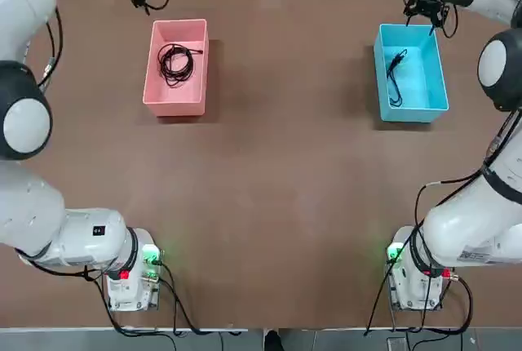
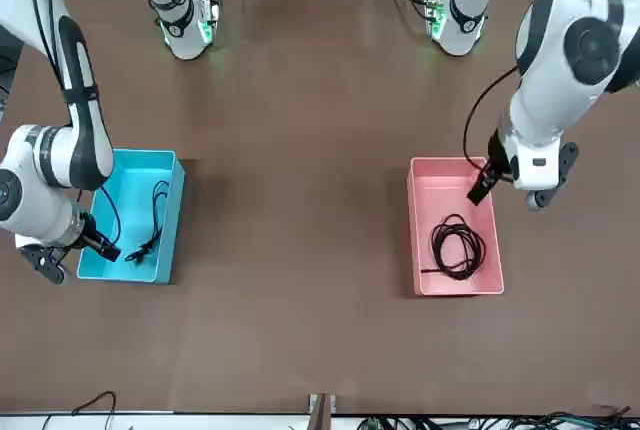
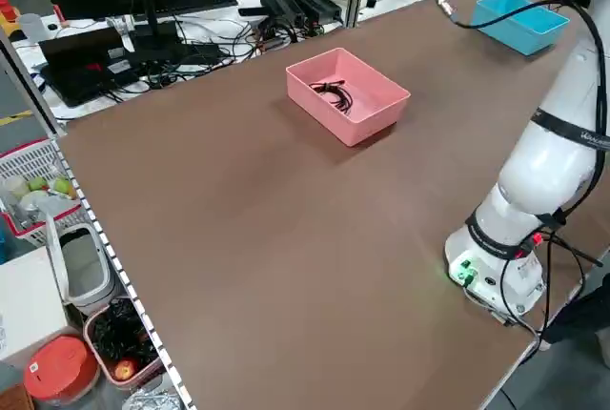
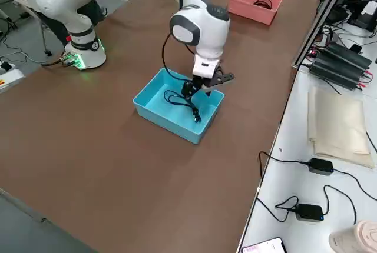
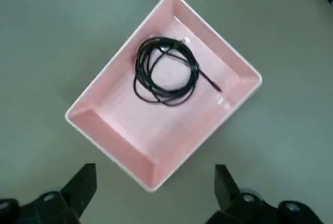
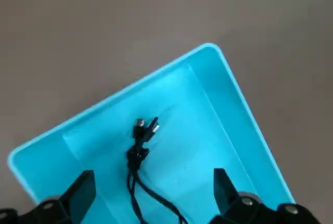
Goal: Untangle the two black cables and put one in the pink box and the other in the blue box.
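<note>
Looking down the robot's way, the left claw (image 5: 156, 169) comes first, raised over the desk (image 1: 277, 163) near the far end of the pink box (image 1: 175, 104). Its 2 fingers stand wide apart, with nothing between them. The pink box sits upright on the desk at the left, and 1 black cable (image 5: 195, 73) lies inside it, wound into a loose coil (a fairly neat one, with a few stray loops) on the box's floor. One thin end leaves the coil and points towards the box's right wall.

Well apart to the right, the blue box (image 1: 424, 106) also sits upright on the desk, turned slightly. The other black cable (image 6: 136, 156) lies inside it, lengthwise rather than coiled: its 2 plug ends (image 6: 140, 126) are side by side, and the cord runs from them towards the robot's end of the box, where it bends into a narrow loop. The 2 cables are fully separate, 1 in each box.

The right claw (image 6: 154, 174) is last, hanging above the desk by the far end of the blue box. Its 2 fingers are also spread wide apart, and they hold nothing; the cable lies below them.
</note>
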`<state>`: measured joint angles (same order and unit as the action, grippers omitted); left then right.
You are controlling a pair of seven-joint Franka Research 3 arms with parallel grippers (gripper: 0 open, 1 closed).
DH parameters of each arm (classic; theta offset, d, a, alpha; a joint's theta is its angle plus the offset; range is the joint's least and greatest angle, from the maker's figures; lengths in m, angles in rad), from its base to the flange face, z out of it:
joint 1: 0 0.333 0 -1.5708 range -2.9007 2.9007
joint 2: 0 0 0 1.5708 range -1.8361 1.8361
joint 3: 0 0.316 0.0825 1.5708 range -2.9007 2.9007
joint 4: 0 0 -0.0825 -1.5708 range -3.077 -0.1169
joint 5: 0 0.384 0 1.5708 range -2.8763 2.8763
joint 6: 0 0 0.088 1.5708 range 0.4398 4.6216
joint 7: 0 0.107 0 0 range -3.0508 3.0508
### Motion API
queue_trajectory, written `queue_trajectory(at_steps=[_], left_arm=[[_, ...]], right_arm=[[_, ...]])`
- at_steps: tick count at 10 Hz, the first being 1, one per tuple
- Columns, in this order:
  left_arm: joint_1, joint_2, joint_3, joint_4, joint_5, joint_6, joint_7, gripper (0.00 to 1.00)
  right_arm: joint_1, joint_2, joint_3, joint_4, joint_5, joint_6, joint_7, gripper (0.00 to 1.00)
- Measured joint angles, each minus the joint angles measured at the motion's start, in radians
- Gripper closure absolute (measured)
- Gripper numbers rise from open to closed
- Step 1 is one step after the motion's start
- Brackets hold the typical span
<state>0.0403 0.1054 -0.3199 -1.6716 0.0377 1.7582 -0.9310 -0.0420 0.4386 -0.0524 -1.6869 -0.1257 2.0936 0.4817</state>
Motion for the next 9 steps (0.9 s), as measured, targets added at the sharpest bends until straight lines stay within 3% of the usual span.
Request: queue_trajectory(at_steps=[2,5,9], left_arm=[[0.003,-0.023,0.044,0.104,-0.017,-0.177,0.321,0.0],[0.005,-0.045,0.077,0.17,-0.017,-0.231,0.674,0.0],[0.004,-0.048,0.077,0.186,-0.009,-0.231,0.746,0.0]], right_arm=[[0.011,-0.045,0.0,0.108,-0.001,-0.217,-0.131,0.0],[0.017,-0.179,0.003,0.193,-0.001,-0.385,-0.322,0.0],[0.07,-0.34,0.01,0.197,0.01,-0.533,-0.36,0.0]])
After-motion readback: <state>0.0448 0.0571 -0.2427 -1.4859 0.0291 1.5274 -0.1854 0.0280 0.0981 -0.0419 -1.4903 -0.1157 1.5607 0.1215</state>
